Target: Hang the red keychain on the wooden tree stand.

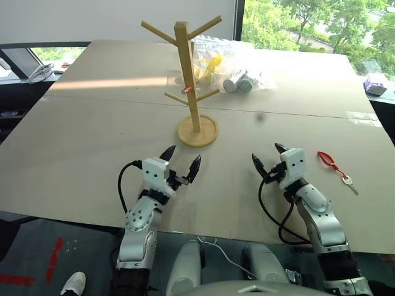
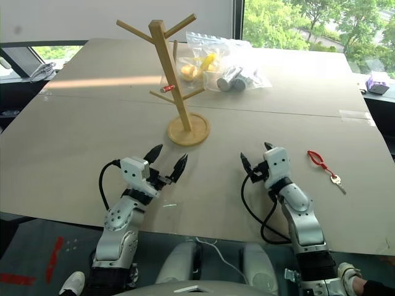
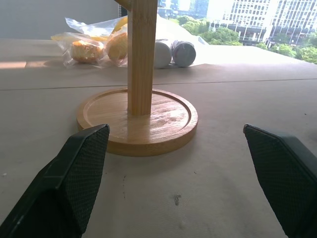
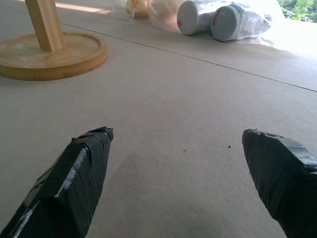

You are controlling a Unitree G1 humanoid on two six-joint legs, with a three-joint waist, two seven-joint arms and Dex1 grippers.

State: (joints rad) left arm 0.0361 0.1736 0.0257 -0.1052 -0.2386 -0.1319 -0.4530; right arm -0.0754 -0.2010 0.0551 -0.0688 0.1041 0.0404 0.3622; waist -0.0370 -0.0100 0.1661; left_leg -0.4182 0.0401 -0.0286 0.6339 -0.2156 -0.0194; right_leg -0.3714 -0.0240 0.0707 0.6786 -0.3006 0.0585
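The wooden tree stand [image 1: 188, 74] rises from its round base [image 3: 148, 124] on the middle of the tan table, its pegs bare. The red keychain [image 1: 329, 161] lies flat at the table's right side, its small silver key [image 1: 350, 182] pointing toward the near edge. My left gripper [image 1: 184, 161] is open just in front of the stand's base, with nothing between its fingers [image 3: 79, 168]. My right gripper [image 1: 266, 154] is open and empty too, a hand's width to the left of the keychain. In the right wrist view its black fingers [image 4: 84, 163] frame bare table.
Clear plastic bags [image 1: 231, 71] holding yellow items and grey cylinders lie behind the stand. A seam [image 1: 296, 112] crosses the table. A small purple object [image 1: 374, 83] sits off the far right edge. The near edge runs just under both wrists.
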